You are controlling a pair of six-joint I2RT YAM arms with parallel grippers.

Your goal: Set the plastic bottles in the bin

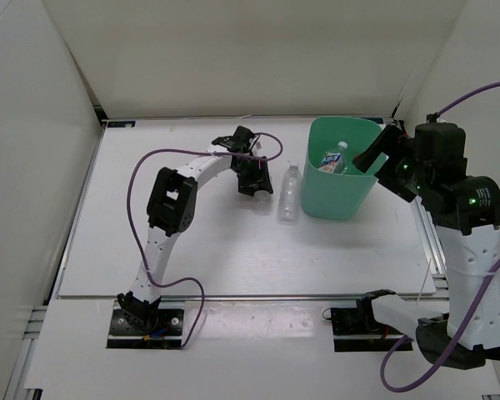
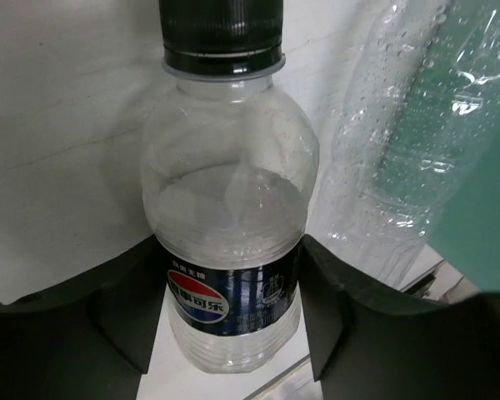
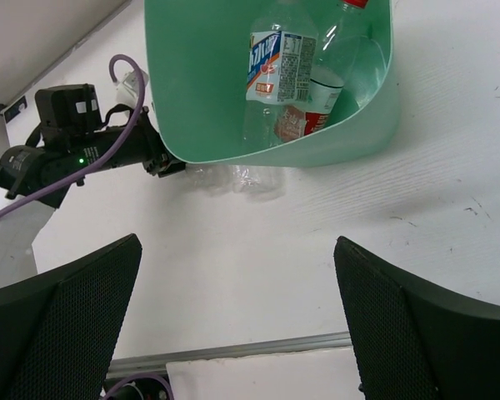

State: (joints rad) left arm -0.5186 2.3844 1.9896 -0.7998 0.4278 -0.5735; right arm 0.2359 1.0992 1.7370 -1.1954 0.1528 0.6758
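You lose the top of the dark-label bottle (image 2: 233, 242)'s cap past the upper edge of the left wrist view; from overhead, the left gripper (image 1: 255, 185) covers most of that bottle.

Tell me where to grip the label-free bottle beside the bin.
Probably its mid-body, from above, gripped across its width: the label-free bottle lies flat, lengthwise front to back, and the bin crowds its right side.

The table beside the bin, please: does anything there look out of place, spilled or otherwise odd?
A label-free clear bottle lies on its side on the table close beside the mint-green bin's left side, outside it, droplets beading its inside. The Pepsi bottle is gripped in the left claw. No spill or damage shows.
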